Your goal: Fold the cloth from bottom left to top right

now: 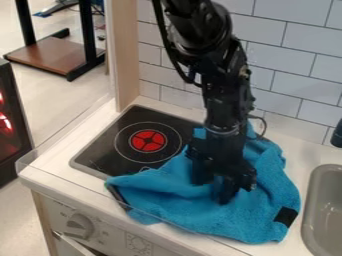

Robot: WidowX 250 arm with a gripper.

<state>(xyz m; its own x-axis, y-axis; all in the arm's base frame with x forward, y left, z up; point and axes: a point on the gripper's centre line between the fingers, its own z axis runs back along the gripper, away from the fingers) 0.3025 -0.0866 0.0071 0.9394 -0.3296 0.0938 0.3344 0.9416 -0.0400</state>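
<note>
One claw (224,192) over one blue cloth (180,207), one stove (112,146).

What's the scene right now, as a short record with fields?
cloth: blue, rumpled, partly over the stove, partly on the counter
cloth mark: black patch near its lower-right corner
gripper: black, down at the cloth's middle
burner: red disc, uncovered
sink: grey, right of the cloth
fold: no neat diagonal fold visible

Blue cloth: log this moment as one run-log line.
blue cloth: rumpled, partly over stove | gripper: down at cloth's middle | fold: incomplete
</note>
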